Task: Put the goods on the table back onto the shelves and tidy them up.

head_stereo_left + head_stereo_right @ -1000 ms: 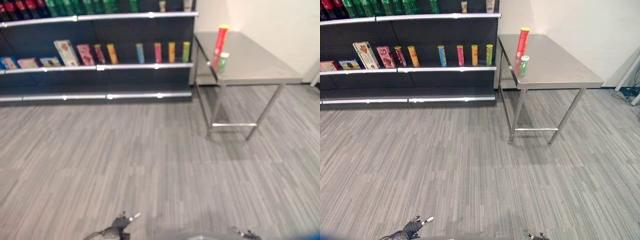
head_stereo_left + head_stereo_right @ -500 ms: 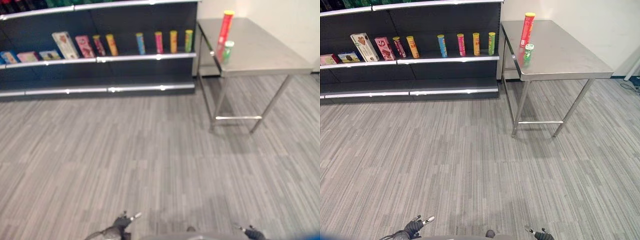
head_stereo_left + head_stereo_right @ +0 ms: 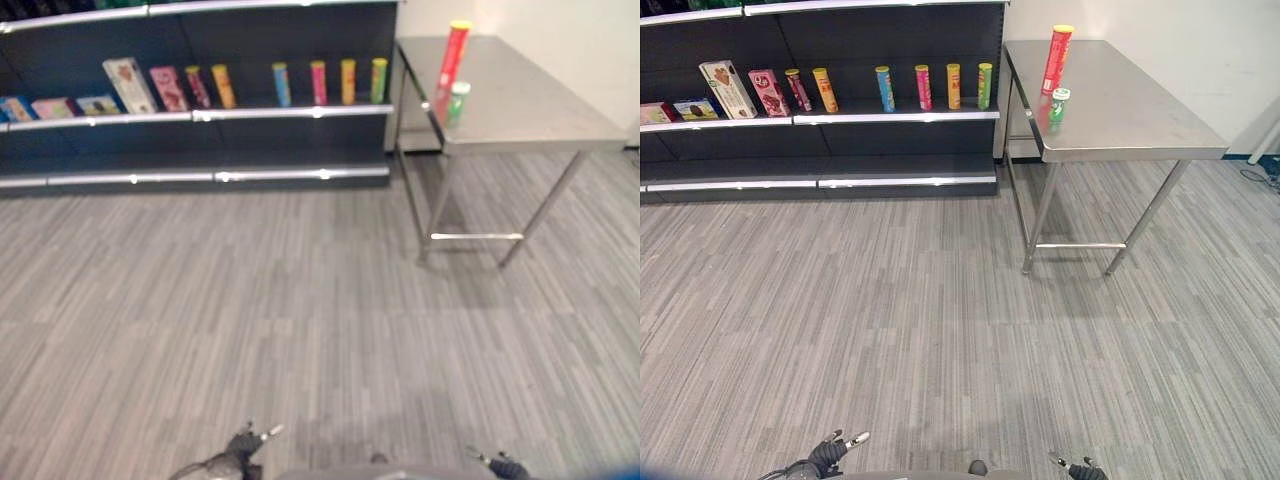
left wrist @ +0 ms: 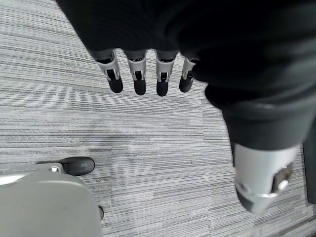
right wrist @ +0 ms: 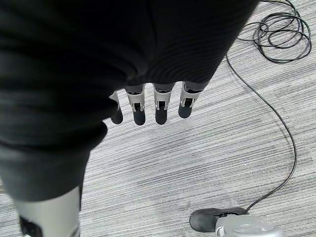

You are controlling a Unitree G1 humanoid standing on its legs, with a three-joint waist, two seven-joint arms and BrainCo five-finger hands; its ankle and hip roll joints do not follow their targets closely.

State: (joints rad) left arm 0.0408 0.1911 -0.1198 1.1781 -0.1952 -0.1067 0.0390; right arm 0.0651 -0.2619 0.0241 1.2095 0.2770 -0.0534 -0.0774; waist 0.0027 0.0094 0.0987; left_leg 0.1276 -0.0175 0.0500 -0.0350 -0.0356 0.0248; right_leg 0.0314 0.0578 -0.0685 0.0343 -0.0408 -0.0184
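Your left hand and right hand are hanging relaxed and empty at bottom frame, red can and green can standing far off, upper right

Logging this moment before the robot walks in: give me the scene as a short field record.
table: steel table, right of the shelves
goods on table: tall red tube upright near the left edge; small green can just in front of it
shelves: dark unit; a row of upright tubes and boxes on the middle shelf
left hand: open, holding nothing, above the floor
right hand: open, holding nothing, above the floor
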